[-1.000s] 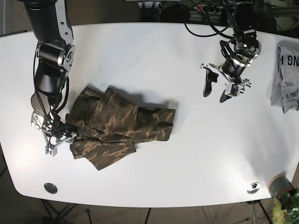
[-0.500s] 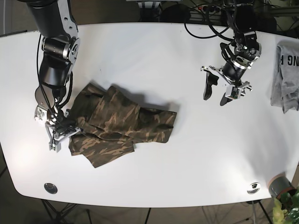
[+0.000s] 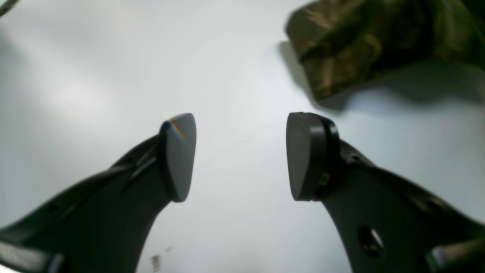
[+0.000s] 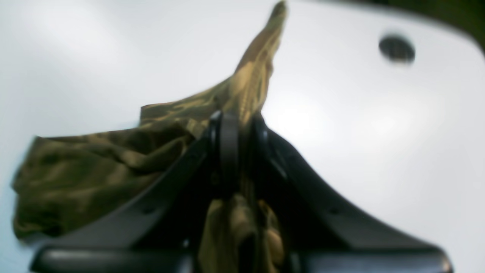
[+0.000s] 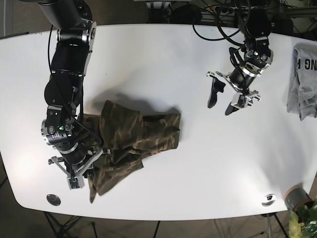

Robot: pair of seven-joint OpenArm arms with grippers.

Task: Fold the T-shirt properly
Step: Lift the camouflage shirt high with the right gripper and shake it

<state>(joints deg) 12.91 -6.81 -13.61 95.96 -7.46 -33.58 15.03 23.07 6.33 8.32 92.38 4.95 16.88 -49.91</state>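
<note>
A: Where do we stand with the shirt (image 5: 133,141)?

B: It lies crumpled on the left part of the white table (image 5: 163,64) in the base view. Our right gripper (image 4: 237,125) has its fingers pressed together on a bunch of the cloth, and the cloth hangs down from the pinch.

A: And our left gripper (image 3: 240,155)?

B: Its fingers are spread with nothing between them, over bare table, well apart from the shirt. Only one corner of the cloth shows in its view.

A: What could go wrong?

B: The wrist picture is blurred, but it seems we hold several layers, not one edge. If we pull so, the shirt may drag as a lump and not open flat. Also, with one arm only, the far side can slide and fold under itself.

A: And the grey garment (image 5: 303,82)?

B: It sits at the table's right edge, near the left arm; we could catch it when we reach.
</note>
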